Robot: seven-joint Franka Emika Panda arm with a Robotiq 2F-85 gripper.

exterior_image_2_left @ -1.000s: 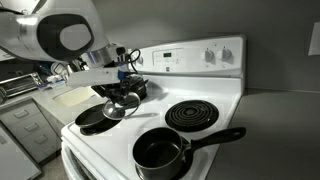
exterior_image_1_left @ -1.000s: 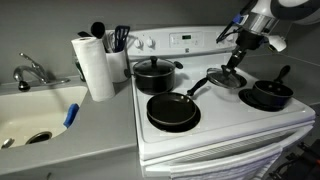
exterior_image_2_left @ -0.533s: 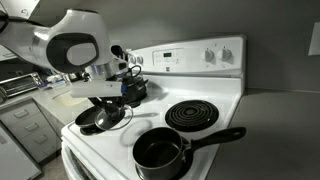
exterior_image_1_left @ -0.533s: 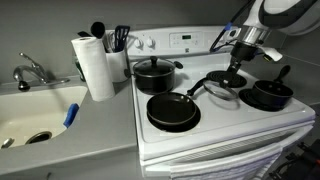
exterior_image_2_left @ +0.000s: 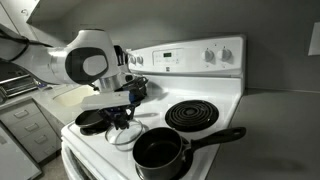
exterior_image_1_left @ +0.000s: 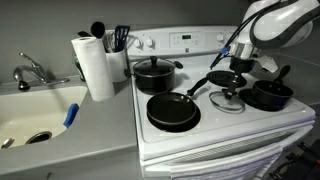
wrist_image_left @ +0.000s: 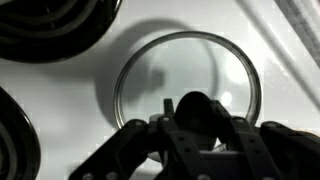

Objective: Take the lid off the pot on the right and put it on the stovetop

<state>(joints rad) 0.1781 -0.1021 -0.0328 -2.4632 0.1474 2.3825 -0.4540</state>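
White stovetop [exterior_image_1_left: 228, 122] is now just below the lid [exterior_image_1_left: 228, 101], which hangs in the claw between the frying pan [exterior_image_1_left: 172, 110] and the pot [exterior_image_1_left: 268, 96]. A second ago the lid hung higher and farther back under the claw [exterior_image_1_left: 236, 84]; since then arm and lid have come down and forward. The wrist view shows the claw over the dark knob [wrist_image_left: 195, 106]. It is still pinching the knob.

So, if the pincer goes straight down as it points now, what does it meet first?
The stovetop, with the lid held in the pincer. The lid seems to hang just above the stovetop. Pincer and knob touch.
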